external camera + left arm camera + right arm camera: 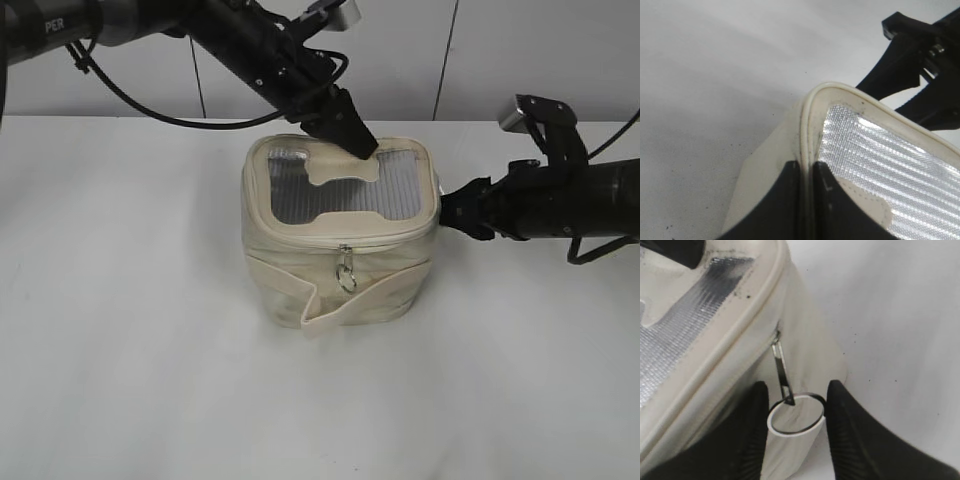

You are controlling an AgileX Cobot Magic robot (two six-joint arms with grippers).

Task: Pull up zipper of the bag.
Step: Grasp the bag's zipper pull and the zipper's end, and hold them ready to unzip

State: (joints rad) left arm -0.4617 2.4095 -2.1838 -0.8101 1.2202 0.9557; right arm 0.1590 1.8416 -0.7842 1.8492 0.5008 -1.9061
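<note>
Zipper [345,247] track runs round the top edge of the bag [340,275], which sits mid-table [120,350]; one slider hangs at the front, another at the right end with a ring pull [796,413]. Soft, light fabric will likely buckle and slide unless braced, so the thin metal ring looks the best hold. Right gripper [795,432] is closed, its fingers either side of that ring, clamped on it. Left gripper [806,200] is pinched on the bag's far top rim.

Both arms are matte black with looping black cables, white "PER" lettering, and ribbed black fingers [752,440].
</note>
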